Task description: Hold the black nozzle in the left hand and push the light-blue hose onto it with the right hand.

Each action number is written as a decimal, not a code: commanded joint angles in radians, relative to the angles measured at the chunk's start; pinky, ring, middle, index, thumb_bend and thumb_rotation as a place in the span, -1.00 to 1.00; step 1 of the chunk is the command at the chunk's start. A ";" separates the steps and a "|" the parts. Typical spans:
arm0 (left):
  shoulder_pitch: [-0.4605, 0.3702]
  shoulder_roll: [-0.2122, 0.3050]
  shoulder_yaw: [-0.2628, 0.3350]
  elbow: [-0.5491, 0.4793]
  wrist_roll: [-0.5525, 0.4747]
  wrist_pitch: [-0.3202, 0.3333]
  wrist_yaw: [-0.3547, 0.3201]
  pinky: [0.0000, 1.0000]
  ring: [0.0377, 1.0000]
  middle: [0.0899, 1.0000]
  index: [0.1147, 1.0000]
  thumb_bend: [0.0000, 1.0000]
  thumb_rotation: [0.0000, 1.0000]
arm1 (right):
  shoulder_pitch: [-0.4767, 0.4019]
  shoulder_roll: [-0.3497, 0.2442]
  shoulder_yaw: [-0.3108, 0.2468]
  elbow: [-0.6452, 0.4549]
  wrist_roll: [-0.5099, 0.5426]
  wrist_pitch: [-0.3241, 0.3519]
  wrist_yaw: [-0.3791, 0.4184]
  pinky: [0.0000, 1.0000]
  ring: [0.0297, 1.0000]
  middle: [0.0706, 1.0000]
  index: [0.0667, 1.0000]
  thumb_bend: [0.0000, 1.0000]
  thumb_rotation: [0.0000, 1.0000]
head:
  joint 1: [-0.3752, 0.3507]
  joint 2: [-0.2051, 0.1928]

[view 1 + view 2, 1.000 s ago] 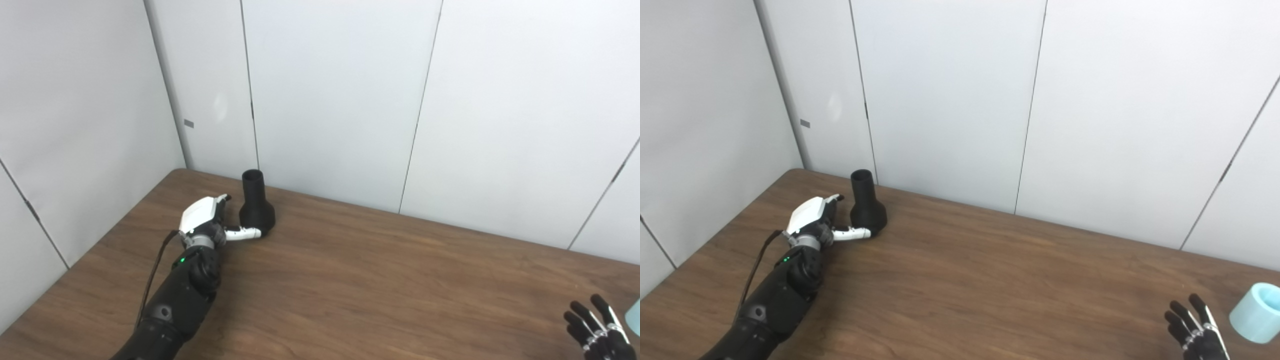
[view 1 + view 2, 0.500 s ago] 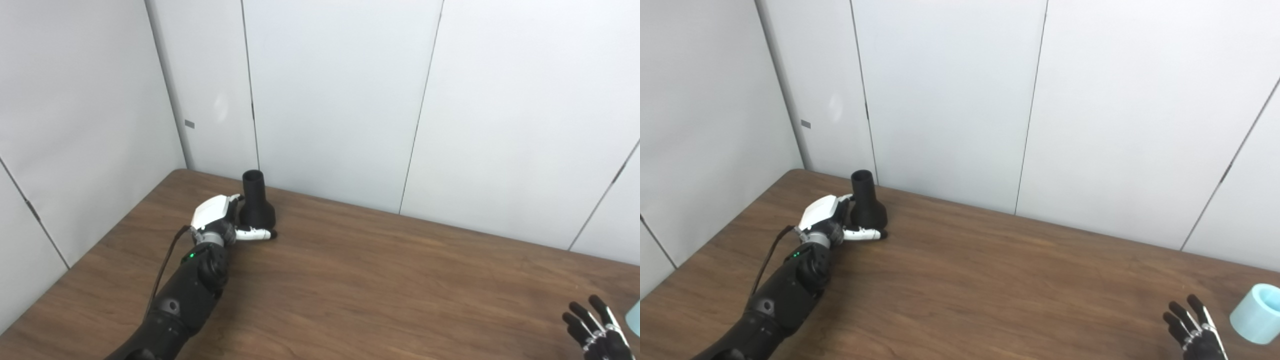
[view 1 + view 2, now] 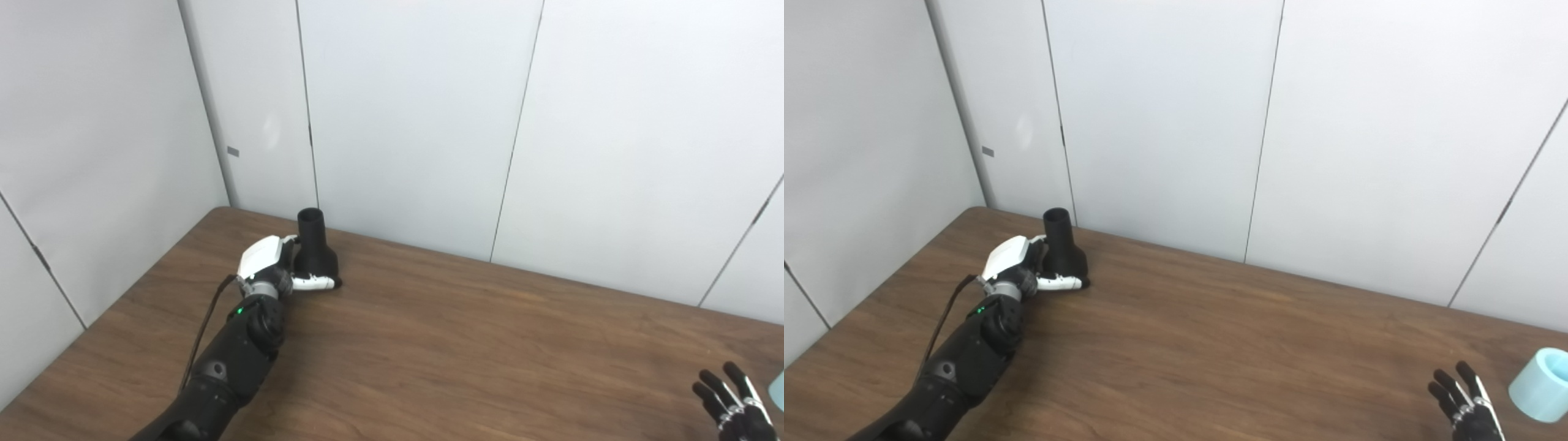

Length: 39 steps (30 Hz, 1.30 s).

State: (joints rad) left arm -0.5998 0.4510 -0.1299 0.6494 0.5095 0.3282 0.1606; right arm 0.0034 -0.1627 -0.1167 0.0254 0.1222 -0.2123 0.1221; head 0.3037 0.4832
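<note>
The black nozzle [image 3: 313, 248] stands upright on the table near the back left corner, narrow neck up. My left hand [image 3: 275, 269] is pressed against its left side at the wide base. The thumb lies straight across the front of the base, and the fingers are hidden behind the nozzle, so I see no firm hold. The light-blue hose [image 3: 1540, 384], a short open tube, stands at the far right of the table. My right hand [image 3: 1464, 407] is open just left of the hose, fingers spread and apart from it, partly cut off by the bottom edge.
The brown wooden table [image 3: 459, 343] meets white wall panels [image 3: 416, 122] close behind the nozzle and along the left side. A black cable [image 3: 205, 331] runs along my left forearm.
My left hand has slid right, from a gap beside the nozzle to cupping its base, thumb now further across the front. The nozzle, hose and right hand have barely moved.
</note>
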 commanded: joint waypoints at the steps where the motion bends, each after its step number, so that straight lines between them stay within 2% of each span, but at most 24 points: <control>1: -0.042 0.007 -0.001 0.006 -0.004 -0.008 -0.002 1.00 0.92 0.79 0.73 1.00 -0.16 | 0.090 0.025 0.012 0.066 -0.010 0.002 -0.011 0.84 0.74 0.75 0.90 0.40 0.91 | 0.000 0.002; 7: -0.049 0.005 0.000 0.024 -0.023 -0.020 -0.011 0.97 0.92 0.80 0.75 0.98 -0.16 | 0.091 0.026 0.011 0.064 -0.006 -0.001 -0.005 0.85 0.74 0.74 0.90 0.36 0.89 | -0.004 0.006; 13: -0.059 0.003 -0.010 0.050 -0.021 -0.045 -0.011 0.78 0.85 0.74 0.71 0.97 -0.16 | 0.095 0.026 0.013 0.055 -0.012 0.004 -0.006 0.82 0.73 0.72 0.90 0.33 0.89 | -0.007 0.011; 19: -0.073 0.003 -0.033 0.089 -0.018 -0.079 -0.021 0.69 0.79 0.69 0.66 0.97 -0.18 | 0.098 0.027 0.014 0.047 -0.002 0.007 -0.001 0.83 0.73 0.72 0.89 0.36 0.86 | -0.011 0.016; 26: -0.080 0.007 -0.054 0.106 -0.018 -0.085 -0.031 0.54 0.72 0.63 0.63 0.95 -0.17 | 0.106 0.027 0.014 0.030 0.003 0.024 0.000 0.79 0.76 0.73 0.90 0.33 0.86 | -0.014 0.020; 34: -0.083 0.012 -0.068 0.118 -0.015 -0.087 -0.038 0.29 0.48 0.44 0.50 0.86 -0.30 | 0.112 0.025 0.016 0.015 0.003 0.031 0.002 0.76 0.77 0.75 0.90 0.30 0.86 | -0.015 0.027; 37: -0.087 0.015 -0.083 0.126 -0.008 -0.058 -0.065 0.32 0.47 0.43 0.42 0.77 -0.45 | 0.114 0.026 0.017 0.009 0.003 0.033 0.001 0.71 0.76 0.75 0.90 0.29 0.85 | -0.015 0.028; 39: -0.092 0.024 -0.110 0.126 0.007 -0.028 -0.107 0.37 0.51 0.45 0.40 0.70 -0.53 | 0.115 0.023 0.019 0.009 -0.005 0.029 0.001 0.71 0.75 0.76 0.91 0.29 0.86 | -0.015 0.028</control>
State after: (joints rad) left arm -0.6922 0.4877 -0.2118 0.7537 0.5169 0.2676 0.1504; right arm 0.0377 -0.1628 -0.1106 -0.0183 0.1127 -0.1842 0.1230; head 0.2884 0.5108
